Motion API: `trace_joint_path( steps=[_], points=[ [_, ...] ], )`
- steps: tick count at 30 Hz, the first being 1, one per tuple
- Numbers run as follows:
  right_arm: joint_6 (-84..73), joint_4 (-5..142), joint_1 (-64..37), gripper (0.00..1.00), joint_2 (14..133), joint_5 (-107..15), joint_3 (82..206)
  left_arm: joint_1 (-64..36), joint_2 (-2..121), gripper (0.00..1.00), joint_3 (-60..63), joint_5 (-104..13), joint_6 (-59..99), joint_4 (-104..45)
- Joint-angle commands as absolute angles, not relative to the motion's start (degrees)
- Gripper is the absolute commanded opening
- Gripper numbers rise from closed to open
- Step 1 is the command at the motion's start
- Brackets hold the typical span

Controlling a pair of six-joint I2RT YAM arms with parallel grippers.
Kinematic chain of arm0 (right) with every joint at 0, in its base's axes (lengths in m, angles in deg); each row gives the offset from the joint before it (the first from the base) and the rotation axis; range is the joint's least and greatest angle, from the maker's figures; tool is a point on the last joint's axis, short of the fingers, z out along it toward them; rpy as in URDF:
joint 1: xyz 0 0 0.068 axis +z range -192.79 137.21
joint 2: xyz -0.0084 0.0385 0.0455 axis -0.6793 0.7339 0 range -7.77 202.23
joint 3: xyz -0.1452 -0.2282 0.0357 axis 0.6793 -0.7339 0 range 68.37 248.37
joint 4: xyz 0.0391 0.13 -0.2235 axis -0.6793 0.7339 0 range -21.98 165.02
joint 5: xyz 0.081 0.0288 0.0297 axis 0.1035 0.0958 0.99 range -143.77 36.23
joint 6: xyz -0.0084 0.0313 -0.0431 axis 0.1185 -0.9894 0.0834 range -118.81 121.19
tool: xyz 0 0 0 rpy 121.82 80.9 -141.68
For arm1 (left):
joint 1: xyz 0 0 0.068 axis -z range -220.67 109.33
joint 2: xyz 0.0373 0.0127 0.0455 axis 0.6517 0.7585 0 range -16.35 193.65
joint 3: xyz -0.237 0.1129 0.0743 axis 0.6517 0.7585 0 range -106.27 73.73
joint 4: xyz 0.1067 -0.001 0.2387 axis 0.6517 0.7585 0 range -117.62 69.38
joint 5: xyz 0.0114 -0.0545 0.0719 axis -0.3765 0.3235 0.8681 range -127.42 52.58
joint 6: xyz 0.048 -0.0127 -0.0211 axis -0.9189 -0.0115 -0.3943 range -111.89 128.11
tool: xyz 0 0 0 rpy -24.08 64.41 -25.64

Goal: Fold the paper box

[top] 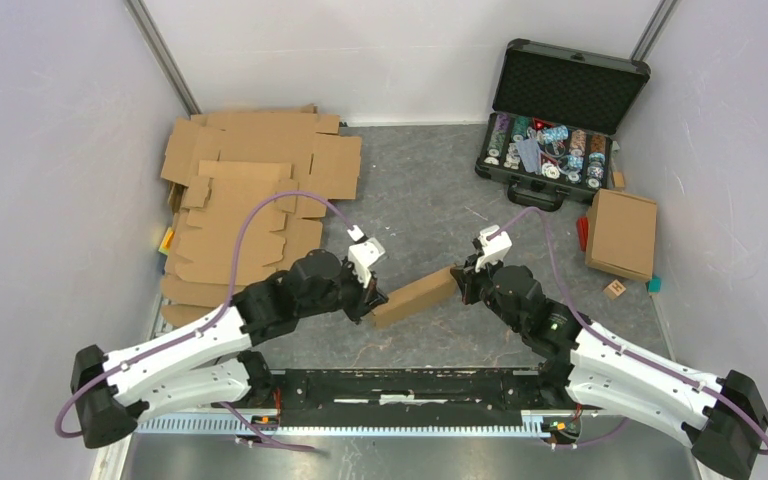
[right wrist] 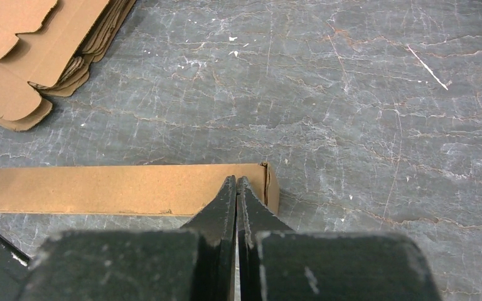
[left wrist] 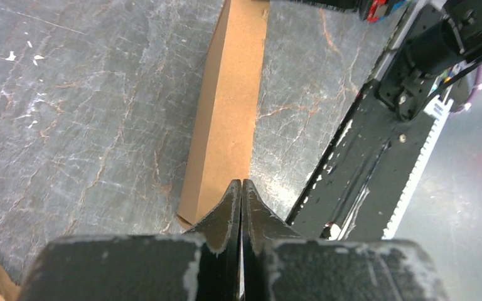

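A folded brown cardboard box (top: 415, 297) lies on the grey table between the two arms. My left gripper (top: 372, 300) is shut and empty, its tips over the box's near-left end (left wrist: 226, 119). My right gripper (top: 463, 282) is shut and empty, its tips over the box's right end (right wrist: 125, 188). In each wrist view the closed fingertips overlap the box's top face; I cannot tell whether they touch it.
A stack of flat cardboard blanks (top: 245, 200) lies at the back left, also in the right wrist view (right wrist: 31, 56). An open black case of poker chips (top: 550, 120) stands at the back right. A closed cardboard box (top: 622, 232) and small blocks (top: 615, 289) lie at the right.
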State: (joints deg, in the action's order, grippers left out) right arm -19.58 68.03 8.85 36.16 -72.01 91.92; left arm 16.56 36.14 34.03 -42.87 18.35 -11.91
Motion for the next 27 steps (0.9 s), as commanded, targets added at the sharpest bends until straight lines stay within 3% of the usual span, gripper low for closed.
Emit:
trace_joint_path(
  steps=[1, 14, 27],
  points=[
    [-18.82, 71.49, 9.03, 0.0, 37.13, -70.77, 91.99, 16.35, 32.0, 0.02, 29.19, -40.07, 24.0, -2.85],
    [-18.65, 71.27, 9.0, 0.0, 38.1, -70.31, 92.14, 16.37, 34.52, 0.02, 36.79, -40.32, 27.09, -4.23],
    [-18.82, 71.63, 9.04, 0.0, 37.9, -70.11, 92.27, 16.37, 28.3, 0.02, 29.05, -41.13, 26.15, 2.13]
  ],
)
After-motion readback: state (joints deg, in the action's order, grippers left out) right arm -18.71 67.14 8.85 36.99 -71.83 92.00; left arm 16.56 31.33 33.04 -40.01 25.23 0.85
